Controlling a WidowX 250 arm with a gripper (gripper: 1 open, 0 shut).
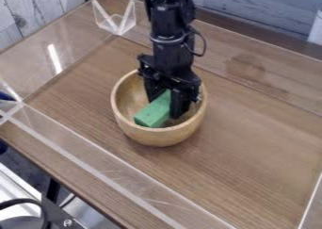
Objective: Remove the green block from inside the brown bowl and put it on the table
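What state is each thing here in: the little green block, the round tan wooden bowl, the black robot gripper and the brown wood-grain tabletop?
Small bright green rectangular block: inside the bowl, leaning at a slant.
Round tan wooden bowl: upright on the tabletop, holding the block.
Black robot gripper: lowered into the bowl, fingertips closed at the block.
Brown wood-grain tabletop: flat, bearing the bowl.

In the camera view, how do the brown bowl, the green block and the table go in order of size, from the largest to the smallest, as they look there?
1. The table
2. The brown bowl
3. The green block, partly hidden by the tool
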